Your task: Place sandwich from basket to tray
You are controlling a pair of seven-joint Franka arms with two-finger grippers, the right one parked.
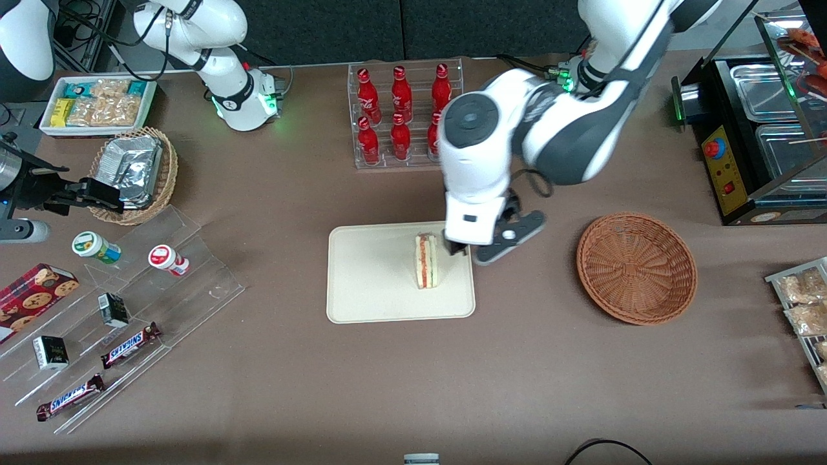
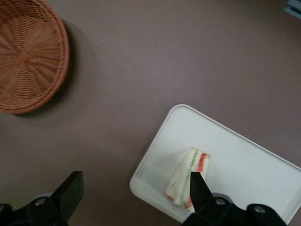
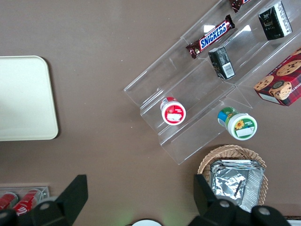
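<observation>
Sandwich (image 1: 426, 261): it rests on the tray (image 1: 368, 278), standing on one edge with its red and green filling facing up, near the tray end closest to the basket.
Basket (image 1: 636, 267): nothing lies in it; it sits on the tabletop (image 1: 323, 387) well apart from the tray, toward the working arm's end.
Claw (image 1: 457, 247): it is spread wide and holds nothing; in the wrist view one finger (image 2: 198, 187) shows just over the sandwich's edge and the other stands far out over bare tabletop.
Step in hand: judged as the retreat after release, since the wedge is already on the tray.
Doing it well: the arm can swing away freely, as the fingers are already high above the wedge.
Risk: little, as a sideways drift at this height would pass well above the narrow wedge.
</observation>
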